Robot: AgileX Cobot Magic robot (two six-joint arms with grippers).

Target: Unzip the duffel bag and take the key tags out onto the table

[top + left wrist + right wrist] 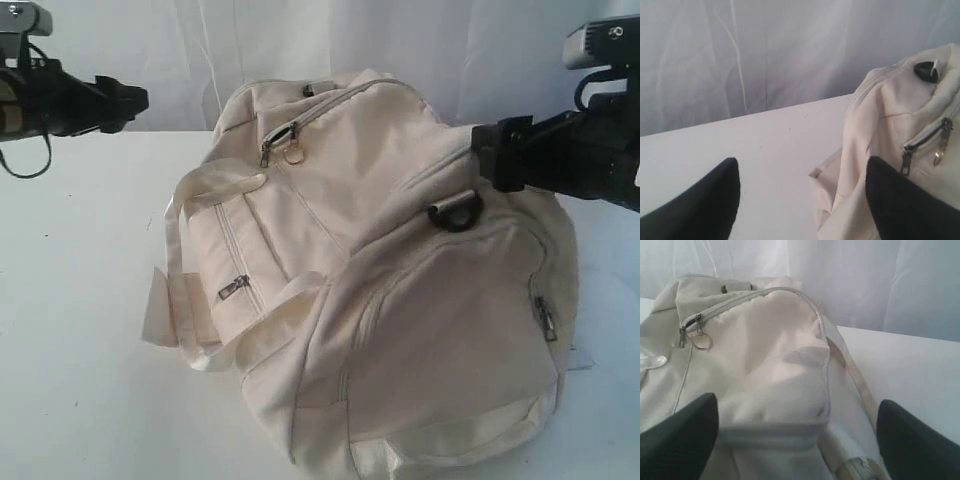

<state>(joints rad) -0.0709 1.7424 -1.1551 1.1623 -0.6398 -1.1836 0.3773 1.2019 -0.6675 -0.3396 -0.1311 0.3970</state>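
One bag, exterior view: the duffel bag (400, 300) lies on the white table (80, 350); the zips that show are closed, so its contents are hidden, and its near end is cut off.
Arms, exterior view: the left fingers (125, 97) hang clear of the bag; the right fingers (497, 155) are close to a dark D-ring (455, 213).
Left wrist view: fingers spread wide, grasping nothing, with the bag alongside.
Right wrist view: fingers released, wide apart over bag fabric; a ring (701, 341) hangs from a zip slider.
Key tags: not visible in any view.

Duffel bag (400, 300) matt cream cloth; zip pull (235, 288) dark metal; table (80, 380) smooth.
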